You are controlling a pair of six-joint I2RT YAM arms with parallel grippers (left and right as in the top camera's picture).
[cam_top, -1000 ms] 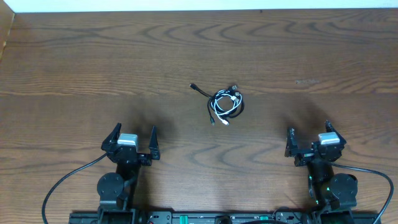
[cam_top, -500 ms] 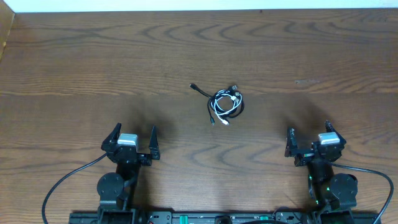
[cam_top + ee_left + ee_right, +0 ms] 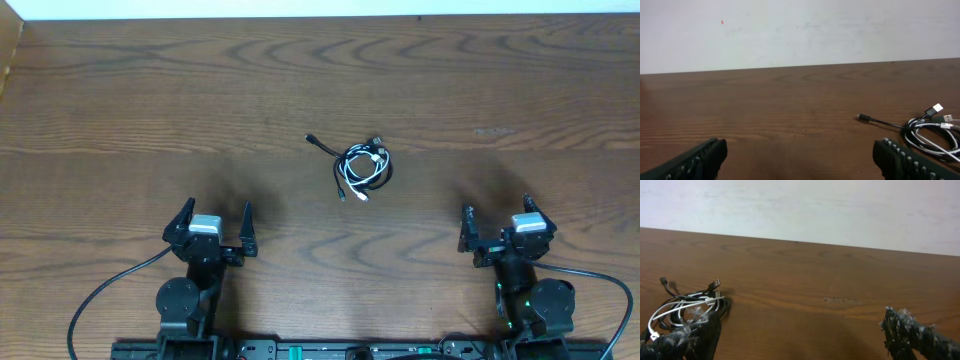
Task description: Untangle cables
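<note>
Plainly, the untangling has not begun. The left gripper [image 3: 217, 206] sits low near its base with its two fingers spread wide and nothing between them; its wrist view shows only bare wood in the gap. Ahead of it and off to its right, well apart, lie the cables [image 3: 362, 167], wound together in one small bundle. The white cable [image 3: 343, 175] loops through the coil of the black cable [image 3: 388, 172], and one black plug end [image 3: 311, 139] trails out of the bundle on the side nearer the left gripper. The right gripper [image 3: 496, 208] is likewise spread wide and empty, with the bundle ahead of it and off to its left, also well apart.

The step in hand looks like the approach, since neither arm has reached the bundle. The next move probably calls for one gripper to travel forward and inward, come down low over a strand that stands clear of the rest, and close on it. The trailing black tail seems the easiest target. The other gripper would then need to catch the white loops so the two can be drawn apart. The strands are thin and lie flat, so the fingers must drop close to the wood.

The table [image 3: 150, 90] is dark brown wood with strong grain. A pale wall [image 3: 800, 30] rises beyond its far edge, ahead of both grippers.
</note>
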